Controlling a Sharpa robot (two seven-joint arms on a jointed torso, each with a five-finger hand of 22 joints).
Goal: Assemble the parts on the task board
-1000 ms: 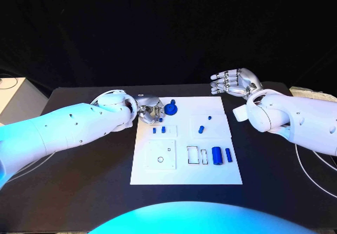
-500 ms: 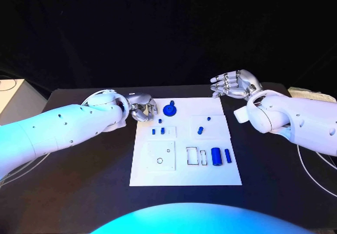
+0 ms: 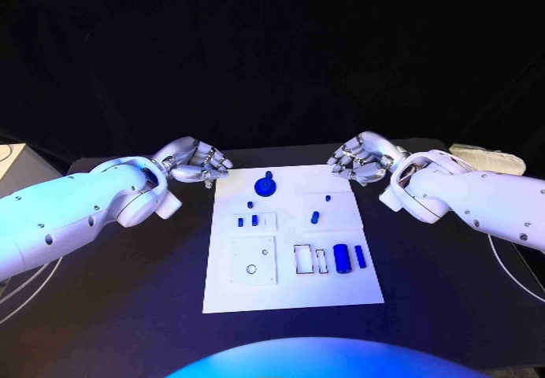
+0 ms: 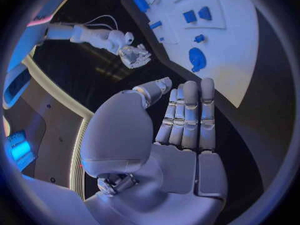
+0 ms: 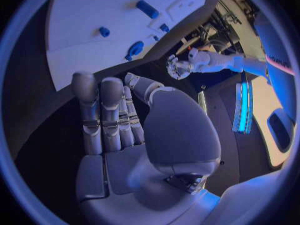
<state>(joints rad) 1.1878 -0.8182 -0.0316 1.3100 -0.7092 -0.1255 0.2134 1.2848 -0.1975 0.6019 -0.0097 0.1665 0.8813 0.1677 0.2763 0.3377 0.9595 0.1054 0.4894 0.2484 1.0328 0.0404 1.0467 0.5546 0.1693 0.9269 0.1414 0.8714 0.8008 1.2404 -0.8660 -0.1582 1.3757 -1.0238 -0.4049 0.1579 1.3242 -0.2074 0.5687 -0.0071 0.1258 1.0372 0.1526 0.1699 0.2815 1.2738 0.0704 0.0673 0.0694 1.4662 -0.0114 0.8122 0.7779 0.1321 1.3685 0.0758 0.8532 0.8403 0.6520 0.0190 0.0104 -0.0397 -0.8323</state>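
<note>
right hand [image 5: 119, 135]: empty, fingers curled | task board [image 5: 81, 30]: blue parts [image 5: 147, 8]

I log the task board [image 3: 290, 272] as white on a black table [image 3: 136, 291]. Parts [image 3: 341, 258] are blue, including a round blue piece [image 3: 265, 187] at 12 o'clock. Both hands, left [image 3: 195, 163] and right [image 3: 360, 160], silver; arms [image 3: 68, 216] white.

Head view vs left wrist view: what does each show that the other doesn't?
Only the head view takes in the whole task board. Only the left wrist view shows the palm side of the left hand, fingers straight and together, holding nothing. Both show the round blue part at the board's far edge and the right hand, also empty.
</note>
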